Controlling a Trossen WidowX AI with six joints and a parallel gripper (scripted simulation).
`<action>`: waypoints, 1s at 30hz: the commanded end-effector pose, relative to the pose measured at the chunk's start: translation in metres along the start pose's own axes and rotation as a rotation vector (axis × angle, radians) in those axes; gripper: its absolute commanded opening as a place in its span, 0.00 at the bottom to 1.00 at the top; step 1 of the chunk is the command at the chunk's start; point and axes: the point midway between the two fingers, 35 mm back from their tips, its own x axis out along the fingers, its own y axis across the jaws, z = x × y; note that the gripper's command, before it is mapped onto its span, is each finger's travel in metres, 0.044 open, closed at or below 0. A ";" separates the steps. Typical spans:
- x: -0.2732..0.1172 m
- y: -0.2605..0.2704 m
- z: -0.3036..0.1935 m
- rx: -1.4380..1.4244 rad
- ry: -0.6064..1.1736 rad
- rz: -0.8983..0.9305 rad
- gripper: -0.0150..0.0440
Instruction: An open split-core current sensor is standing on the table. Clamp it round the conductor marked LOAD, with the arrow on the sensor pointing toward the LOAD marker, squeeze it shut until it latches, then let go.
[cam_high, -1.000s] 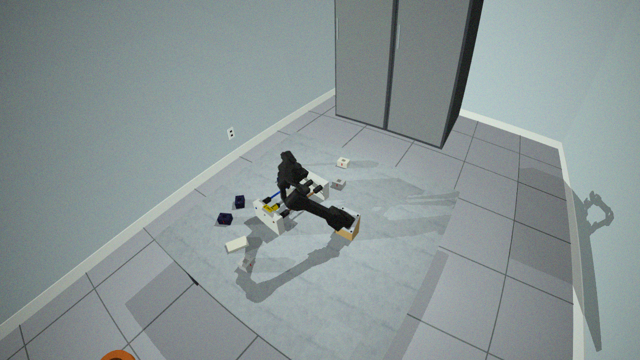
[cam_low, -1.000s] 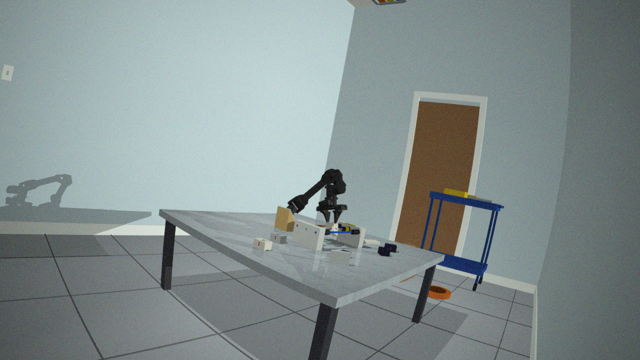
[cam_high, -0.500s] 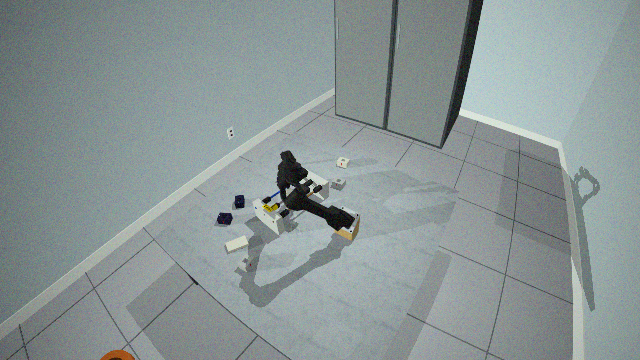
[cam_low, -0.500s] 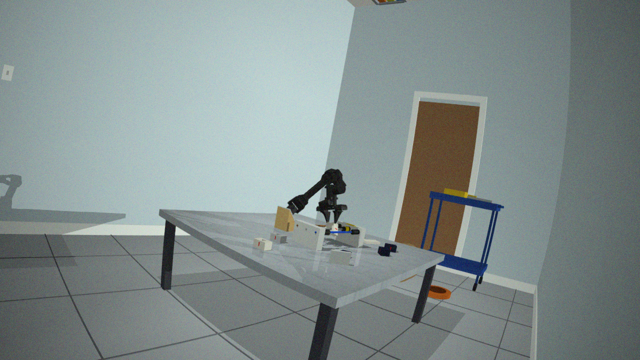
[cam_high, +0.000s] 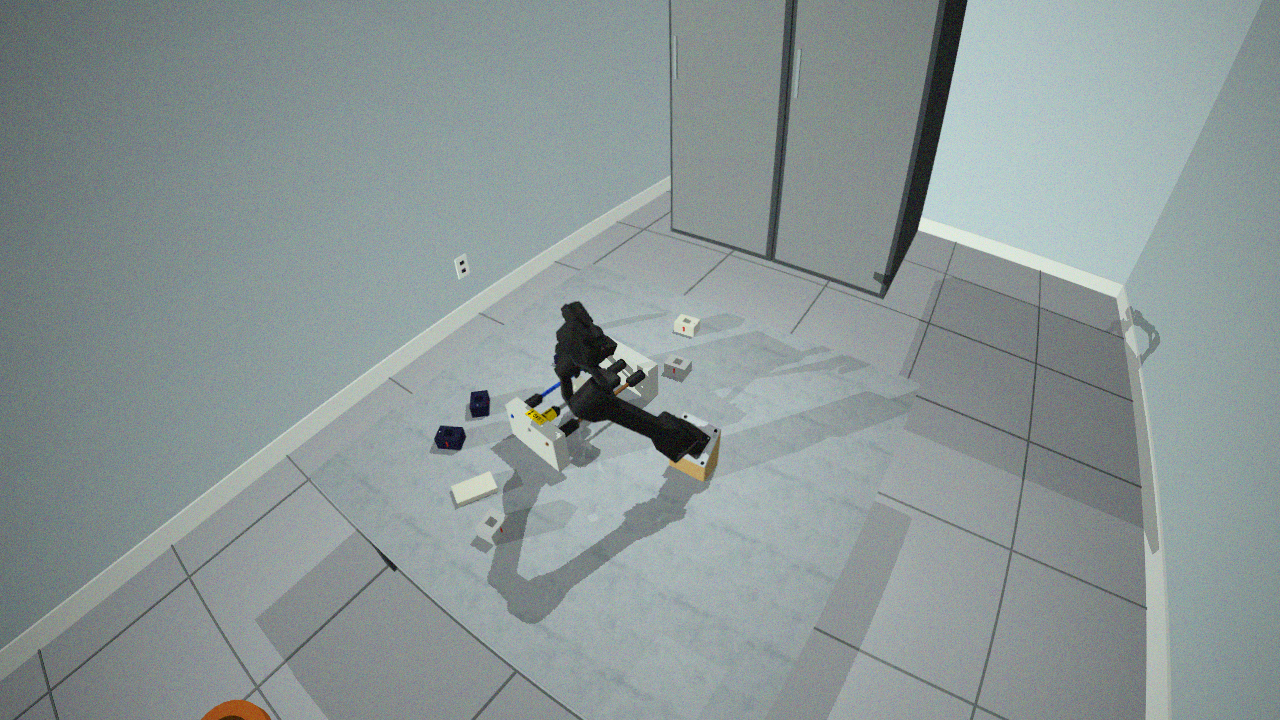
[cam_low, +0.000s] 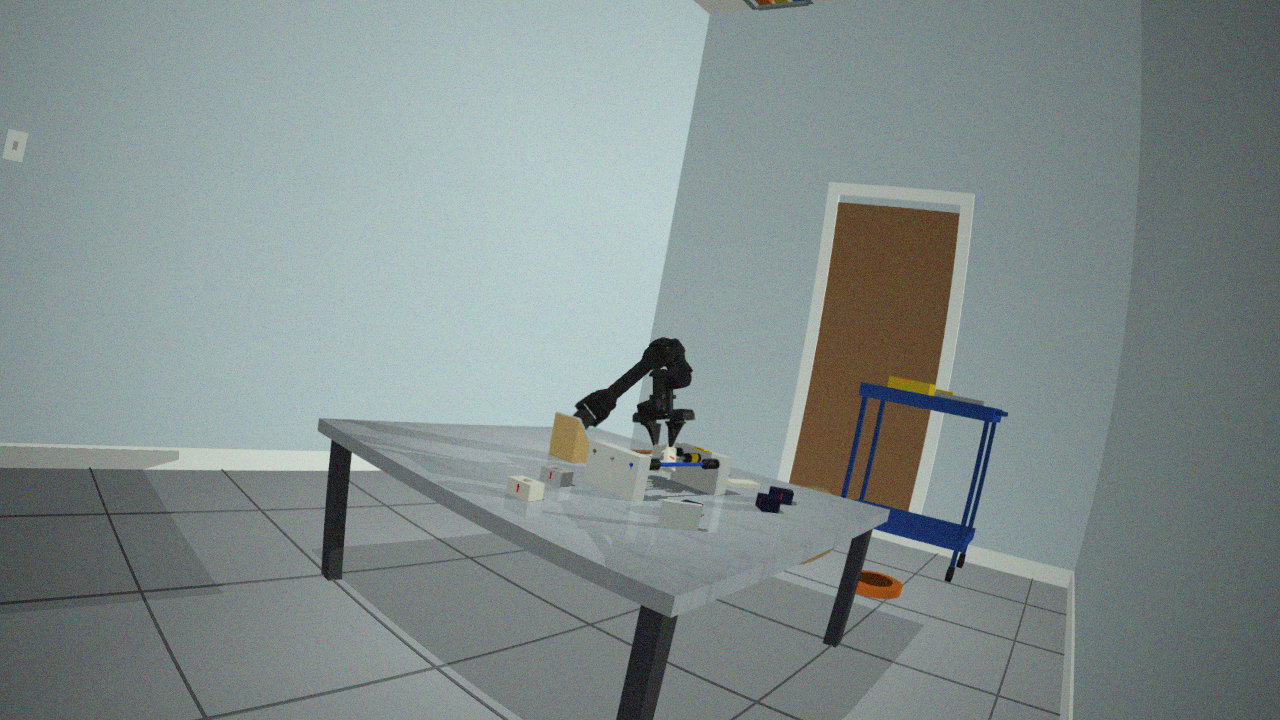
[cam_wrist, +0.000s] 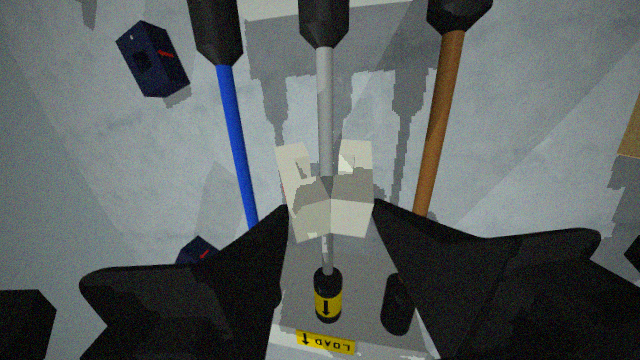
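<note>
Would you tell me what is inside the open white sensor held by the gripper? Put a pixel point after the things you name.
Inside the open sensor (cam_wrist: 352, 218), the grey conductor (cam_wrist: 325, 105) shows between the spread halves. Its stretch beneath their joined part is covered.

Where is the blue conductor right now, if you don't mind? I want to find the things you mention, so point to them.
In the wrist view, the blue conductor (cam_high: 550, 391) (cam_low: 684, 464) (cam_wrist: 233, 130) runs left of the grey one (cam_wrist: 325, 100), nearest it.
</note>
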 end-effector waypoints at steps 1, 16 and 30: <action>0.000 0.000 0.000 -0.002 0.000 0.000 0.25; 0.002 0.005 0.000 0.001 -0.003 -0.077 0.25; 0.005 0.012 0.001 0.012 0.000 -0.207 0.30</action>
